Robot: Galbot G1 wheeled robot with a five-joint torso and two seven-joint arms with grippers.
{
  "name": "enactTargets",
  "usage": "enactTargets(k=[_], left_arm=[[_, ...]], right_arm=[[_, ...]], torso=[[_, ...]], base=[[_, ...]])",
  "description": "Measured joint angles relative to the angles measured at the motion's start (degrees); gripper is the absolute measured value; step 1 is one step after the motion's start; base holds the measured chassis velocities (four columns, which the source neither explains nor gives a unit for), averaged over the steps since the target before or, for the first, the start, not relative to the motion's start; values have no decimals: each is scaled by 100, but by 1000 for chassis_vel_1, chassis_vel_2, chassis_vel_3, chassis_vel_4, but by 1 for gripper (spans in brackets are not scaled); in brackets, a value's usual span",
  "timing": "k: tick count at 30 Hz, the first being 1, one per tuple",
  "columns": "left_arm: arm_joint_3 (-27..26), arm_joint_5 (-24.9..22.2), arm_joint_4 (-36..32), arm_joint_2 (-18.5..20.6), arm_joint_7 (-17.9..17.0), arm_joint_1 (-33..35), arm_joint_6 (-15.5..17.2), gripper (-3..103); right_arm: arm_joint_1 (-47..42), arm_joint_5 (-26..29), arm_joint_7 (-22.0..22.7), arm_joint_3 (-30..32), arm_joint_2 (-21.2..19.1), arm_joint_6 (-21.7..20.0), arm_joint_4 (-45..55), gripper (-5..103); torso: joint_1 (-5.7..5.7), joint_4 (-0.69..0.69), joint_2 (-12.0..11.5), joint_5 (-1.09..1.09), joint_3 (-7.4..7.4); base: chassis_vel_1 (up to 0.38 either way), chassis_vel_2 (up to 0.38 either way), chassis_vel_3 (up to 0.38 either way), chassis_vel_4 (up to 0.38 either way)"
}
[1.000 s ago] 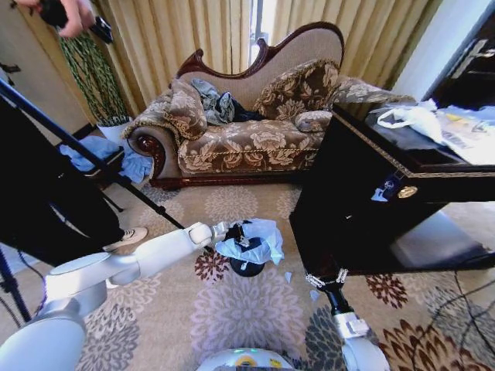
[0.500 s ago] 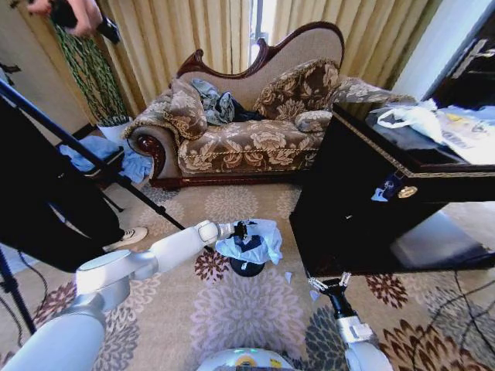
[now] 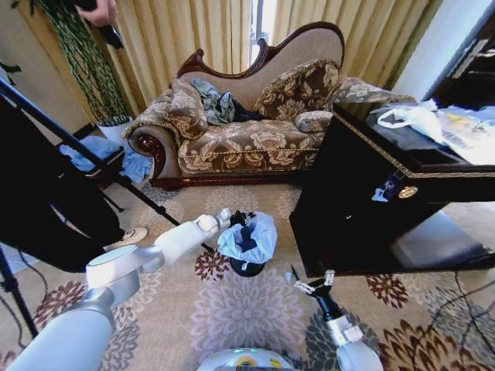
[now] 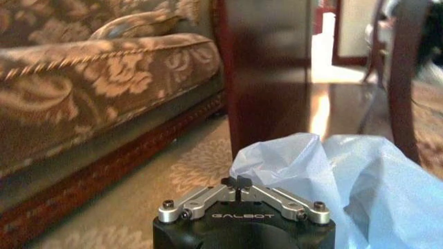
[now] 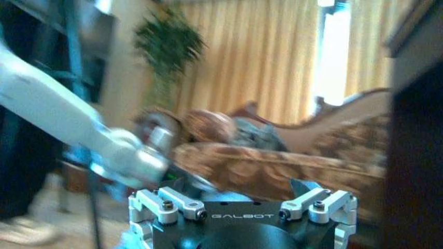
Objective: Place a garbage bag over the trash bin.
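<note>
The garbage bag [image 3: 249,236] sat near the middle of the head view, a crumpled pale blue heap draped over the top of the trash bin [image 3: 247,267], whose black base showed on the flowered carpet [image 3: 232,309]. The left gripper [image 3: 239,219] was at the bag's upper left edge, at the end of the white arm reaching in from the lower left. The right gripper [image 3: 311,281] was lower and to the right, apart from the bag, with its fingers spread wide. A patterned sofa [image 3: 247,139] stood behind, and a dark cabinet [image 3: 371,201] filled the right side.

In the left wrist view, the left gripper [image 4: 237,182] had its fingertips pressed together at the edge of the garbage bag [image 4: 346,181], which filled the lower right.

In the right wrist view, the right gripper [image 5: 242,199] held its fingers wide apart with nothing between them.
</note>
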Motion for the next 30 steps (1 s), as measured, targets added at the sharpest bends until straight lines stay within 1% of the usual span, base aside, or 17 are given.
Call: enactTargets(k=[2, 3, 4, 5, 7, 10, 13, 14, 15, 18, 21, 22, 24, 25, 26, 28, 30], left_arm=[[-93, -176, 62, -55, 35, 38, 68, 0], [-93, -176, 62, -55, 35, 38, 68, 0], [-188, -346, 99, -118, 79, 85, 133, 0], [-227, -443, 99, -145, 104, 108, 168, 0], [-245, -503, 85, -154, 112, 123, 193, 0], [-264, -684, -84, -149, 115, 168, 320, 0], [-264, -737, -167, -132, 115, 186, 367, 0], [-265, -776, -236, -113, 112, 206, 399, 0], [-265, -776, -236, -113, 112, 206, 399, 0], [-279, -831, -354, -72, 90, 239, 454, 0], [-298, -933, -575, 37, 26, 284, 547, 0], [-298, -933, -575, 37, 26, 284, 547, 0], [-349, -954, -720, 116, -13, 336, 591, 0], [-363, -954, -748, 131, -21, 346, 600, 0], [-394, -959, -826, 176, -45, 370, 623, 0], [-405, -966, -881, 212, -59, 381, 635, 0], [-428, -979, -999, 285, -85, 404, 660, 0]], right_arm=[[20, 106, -301, -140, -5, 60, 0, 99], [20, 106, -301, -140, -5, 60, 0, 99], [63, 106, -590, -369, -24, 110, -26, 91], [109, 14, -668, -515, -42, 110, -70, 87], [161, -53, -710, -607, -54, 109, -128, 87], [470, -529, -769, -922, -68, 66, -407, 71], [649, -744, -770, -1138, -64, -99, -499, 65], [770, -897, -731, -1310, -57, -229, -571, 54], [770, -897, -731, -1310, -57, -229, -571, 54], [958, -1196, -632, -1515, -15, -381, -702, 49], [1239, -1752, -355, -1752, 90, -571, -895, 33], [1239, -1752, -355, -1752, 90, -571, -895, 33], [1586, -2297, 42, -1860, 277, -674, -1185, 22], [1672, -2424, 121, -1858, 332, -678, -1271, 22], [1901, -2809, 321, -1833, 470, -683, -1494, 12], [2027, -3056, 446, -1795, 542, -684, -1627, 12], [2227, -3511, 776, -1757, 650, -762, -1803, 2]], torso=[[0, 1, 0, 1, 0], [0, 1, 0, 1, 0], [0, 0, 0, 0, 0], [0, -1, 0, 0, 0], [0, -1, 0, 0, 0], [0, 0, 0, 2, 0], [0, 0, 0, 1, 0], [0, 0, 0, 1, 0], [0, 0, 0, 1, 0], [0, 0, 0, 0, 0], [0, 0, 0, 1, 0], [0, 0, 0, 1, 0], [0, 0, 0, 0, 0], [0, 0, 0, 1, 0], [0, 1, 0, 1, 0], [1, 1, 0, 1, 0], [1, 1, 0, 1, 0]], base=[[0, 0, 0, 0], [0, 0, 0, 0], [0, 0, 0, 0], [0, 0, 0, 0], [0, 0, 0, 0], [0, 0, 0, 0], [0, 0, 0, 0], [0, 0, 0, 0], [0, 0, 0, 0], [0, 0, 0, 0], [0, 0, 0, 0], [0, 0, 0, 0], [0, 0, 0, 0], [0, 0, 0, 0], [0, 0, 0, 0], [0, 0, 0, 0], [0, 0, 0, 0]])
